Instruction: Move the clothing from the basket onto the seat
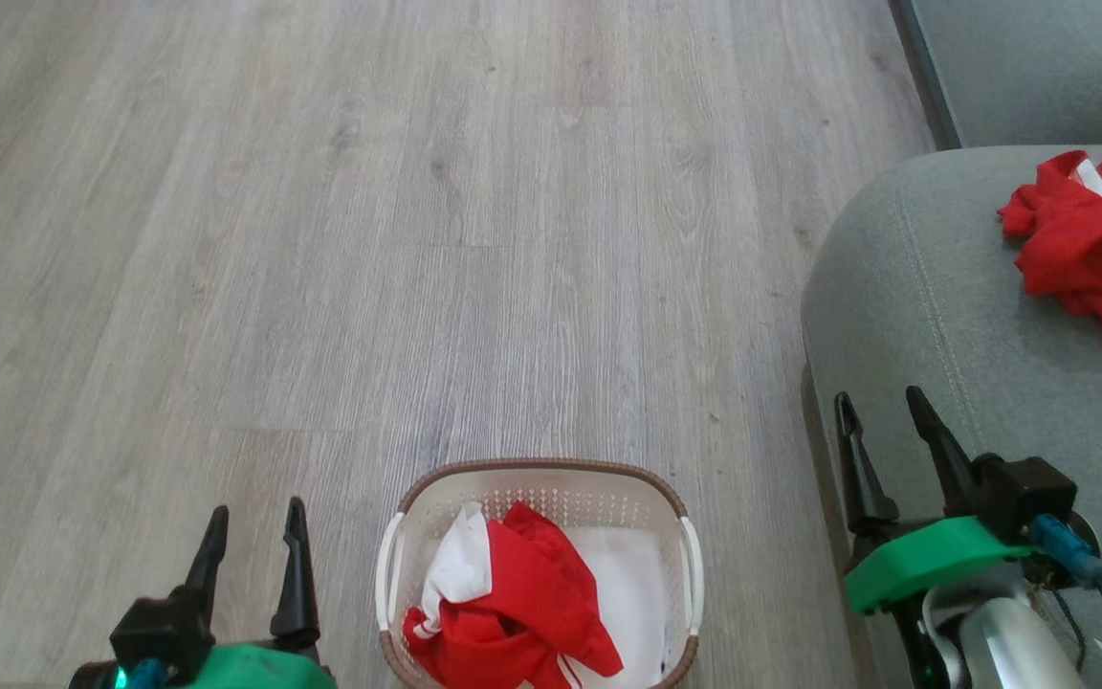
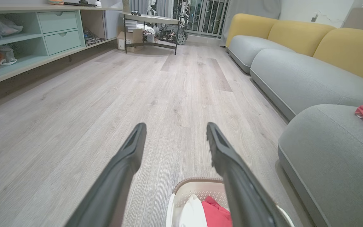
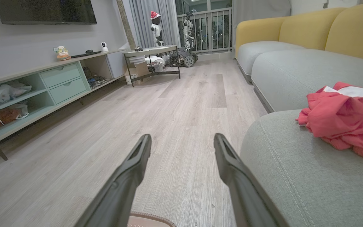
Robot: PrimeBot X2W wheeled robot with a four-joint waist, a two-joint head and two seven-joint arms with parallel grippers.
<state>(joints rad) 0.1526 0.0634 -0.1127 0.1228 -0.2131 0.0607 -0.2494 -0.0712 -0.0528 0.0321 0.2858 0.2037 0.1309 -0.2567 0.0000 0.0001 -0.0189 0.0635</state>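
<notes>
Where the clothing lies: one crumpled red basketball garment with a white panel (image 1: 513,603) sits in the basket. A second red-and-white garment (image 1: 1082,239) is heaped on the seat, well apart.
Basket: small oval cream plastic laundry basket (image 1: 541,469), brown rim, white handles, standing on the floor between my two grippers.
Seat: large grey-green fabric cushion (image 1: 934,287), to my right.
Left gripper (image 1: 256,512): fingers spread, pinching nothing, near the basket.
Right gripper (image 1: 878,400): fingers spread, pinching nothing, by the seat's rounded corner.
Floor: pale wood-look planks (image 1: 321,239).

No legible text, label, brand or number anywhere, not even on the clothing (image 1: 532,584).
</notes>
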